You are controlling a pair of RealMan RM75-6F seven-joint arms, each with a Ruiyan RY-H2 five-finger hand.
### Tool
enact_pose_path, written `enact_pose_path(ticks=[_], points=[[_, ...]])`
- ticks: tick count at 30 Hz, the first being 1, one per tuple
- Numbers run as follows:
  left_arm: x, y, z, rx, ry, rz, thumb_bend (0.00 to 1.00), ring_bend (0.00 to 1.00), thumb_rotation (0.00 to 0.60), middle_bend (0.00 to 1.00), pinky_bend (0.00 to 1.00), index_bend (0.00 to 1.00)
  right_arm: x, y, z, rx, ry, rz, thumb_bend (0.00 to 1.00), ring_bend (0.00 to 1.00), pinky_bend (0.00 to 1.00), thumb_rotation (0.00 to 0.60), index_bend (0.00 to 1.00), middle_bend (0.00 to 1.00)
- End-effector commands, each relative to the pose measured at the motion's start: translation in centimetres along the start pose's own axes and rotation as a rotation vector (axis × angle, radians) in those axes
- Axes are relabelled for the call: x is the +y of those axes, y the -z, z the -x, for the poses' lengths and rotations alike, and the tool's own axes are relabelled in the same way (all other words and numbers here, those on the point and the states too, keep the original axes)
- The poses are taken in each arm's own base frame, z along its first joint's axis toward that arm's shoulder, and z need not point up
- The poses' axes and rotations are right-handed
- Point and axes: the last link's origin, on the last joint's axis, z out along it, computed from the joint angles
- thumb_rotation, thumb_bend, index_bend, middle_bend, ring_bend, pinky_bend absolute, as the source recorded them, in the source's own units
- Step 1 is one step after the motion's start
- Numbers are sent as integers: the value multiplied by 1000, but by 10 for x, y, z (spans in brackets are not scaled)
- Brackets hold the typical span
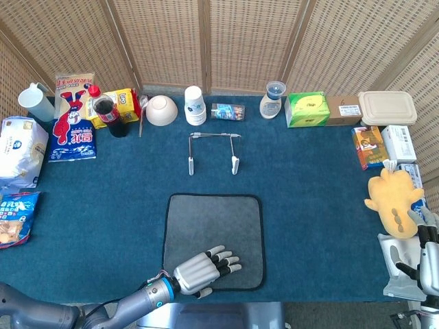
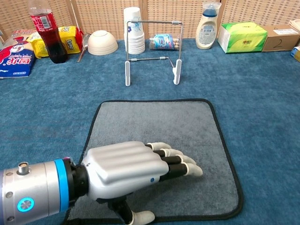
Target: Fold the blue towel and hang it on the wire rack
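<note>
The towel is grey-blue with black edging and lies flat and unfolded at the table's front middle. My left hand stretches flat over the towel's near part with its fingers extended and slightly spread, holding nothing. Whether the palm touches the cloth I cannot tell. The wire rack stands upright behind the towel with nothing on it. At the front right corner, off the table's edge, my right hand shows only partly, fingers pointing up, with nothing in it.
Along the back stand a cola bottle, snack bags, a white bowl, stacked paper cups, a white bottle, a green tissue box and cartons. A yellow plush toy lies at the right edge.
</note>
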Motion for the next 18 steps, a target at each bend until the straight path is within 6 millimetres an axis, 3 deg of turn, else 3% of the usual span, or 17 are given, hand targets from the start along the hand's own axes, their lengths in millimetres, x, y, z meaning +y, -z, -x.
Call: enact_pose_path(ticks=[1, 18], points=[[0, -1, 1, -3, 2, 1, 46, 0, 600, 0, 0, 0, 1, 0, 0, 0, 1, 3, 327, 0, 0, 600, 149, 73], [7, -5, 5, 0, -8, 16, 43, 0, 600, 0, 0, 0, 2, 0, 0, -4, 0, 10, 325, 0, 0, 600, 149, 74]])
